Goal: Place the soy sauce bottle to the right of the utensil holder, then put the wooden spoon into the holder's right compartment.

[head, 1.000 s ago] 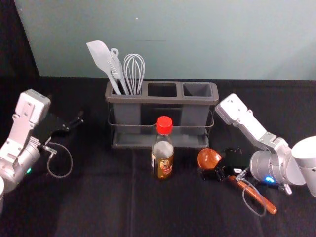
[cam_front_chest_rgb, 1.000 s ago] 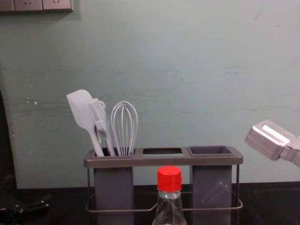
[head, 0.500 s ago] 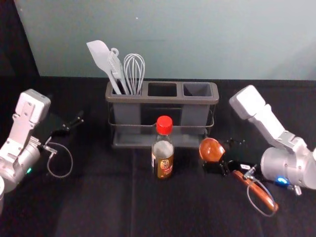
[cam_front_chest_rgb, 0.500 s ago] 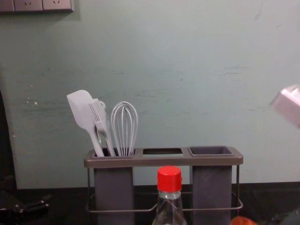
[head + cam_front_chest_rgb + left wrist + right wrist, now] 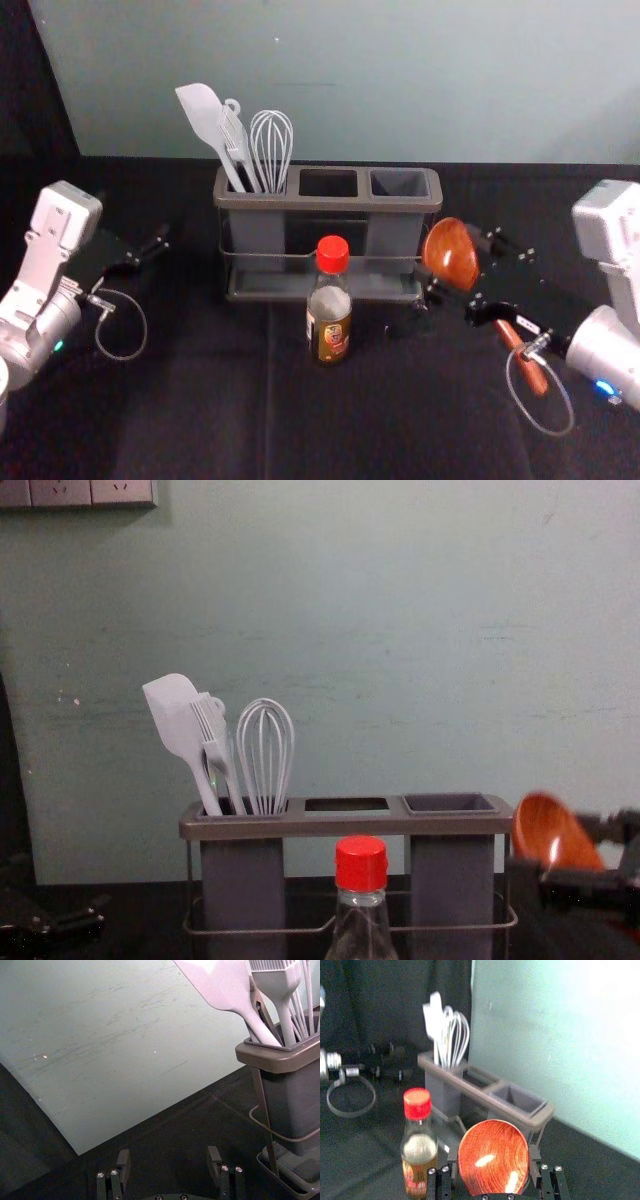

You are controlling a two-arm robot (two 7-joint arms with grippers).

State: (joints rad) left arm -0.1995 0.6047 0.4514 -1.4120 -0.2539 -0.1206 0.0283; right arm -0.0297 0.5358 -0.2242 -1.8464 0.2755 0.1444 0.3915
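Your right gripper (image 5: 493, 1154) clasps the spoon (image 5: 450, 255) right of the holder (image 5: 330, 203); point its handle down before lowering into the right compartment (image 5: 400, 183). The bottle (image 5: 330, 325) stands in front; your left gripper (image 5: 169, 1157), spread wide, rests left.

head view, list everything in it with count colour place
utensil holder: 1, grey-brown, centre back
spatula: 1, white, left compartment
brush: 1, white, left compartment
another utensil: 1, unclear, behind brush
whisk: 1, white, left compartment
bottle: 1, red cap, before holder
spoon: 1, reddish-brown, in right gripper
cloth: 1, black, underneath
wall: 1, grey-green, behind
left gripper: 1, black, open, left of holder
right gripper: 1, black, right of bottle
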